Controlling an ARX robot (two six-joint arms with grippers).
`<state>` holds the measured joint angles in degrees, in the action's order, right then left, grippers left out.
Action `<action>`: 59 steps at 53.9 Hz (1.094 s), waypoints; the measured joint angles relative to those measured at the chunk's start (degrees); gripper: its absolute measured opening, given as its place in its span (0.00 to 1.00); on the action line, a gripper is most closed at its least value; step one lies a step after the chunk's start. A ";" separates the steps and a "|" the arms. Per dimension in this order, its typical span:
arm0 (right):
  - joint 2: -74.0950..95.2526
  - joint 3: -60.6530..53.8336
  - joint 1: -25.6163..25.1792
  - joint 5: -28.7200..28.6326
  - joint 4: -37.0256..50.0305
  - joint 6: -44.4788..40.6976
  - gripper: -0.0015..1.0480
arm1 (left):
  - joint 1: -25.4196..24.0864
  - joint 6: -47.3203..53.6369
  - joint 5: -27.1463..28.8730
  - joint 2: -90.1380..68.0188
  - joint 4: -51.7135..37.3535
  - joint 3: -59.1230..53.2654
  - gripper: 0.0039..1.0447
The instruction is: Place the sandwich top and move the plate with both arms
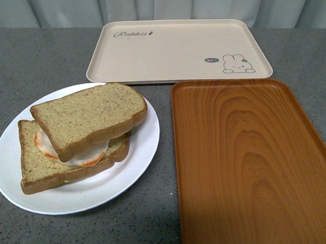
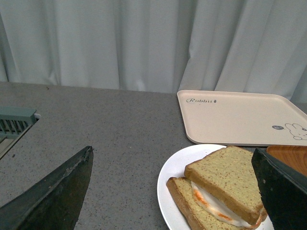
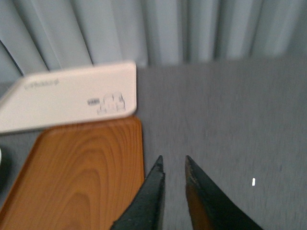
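Observation:
The sandwich top (image 1: 89,118) lies skewed on a fried egg and a lower bread slice, all on the round white plate (image 1: 137,156) at the front left of the table. The left wrist view shows the same sandwich top (image 2: 229,179) and plate (image 2: 170,182). My left gripper (image 2: 172,158) hangs open above the table, its dark fingers (image 2: 57,196) wide apart, touching nothing. My right gripper (image 3: 173,160) is shut with nothing in it, over bare table just beside the orange tray (image 3: 76,177). Neither arm shows in the front view.
An orange wood-grain tray (image 1: 252,161) lies right of the plate. A beige rabbit-print tray (image 1: 175,50) sits behind both. Grey curtains close off the back. A pale green rack (image 2: 14,122) stands at the table's far left edge.

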<state>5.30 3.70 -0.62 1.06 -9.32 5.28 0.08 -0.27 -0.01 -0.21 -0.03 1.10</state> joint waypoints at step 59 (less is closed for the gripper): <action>-5.07 -3.34 0.46 -1.14 9.20 -5.14 0.29 | 0.00 0.00 0.00 0.04 0.00 0.00 0.94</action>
<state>0.23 0.36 -0.16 -0.08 -0.12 0.14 0.08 -0.27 -0.01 -0.16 -0.03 1.10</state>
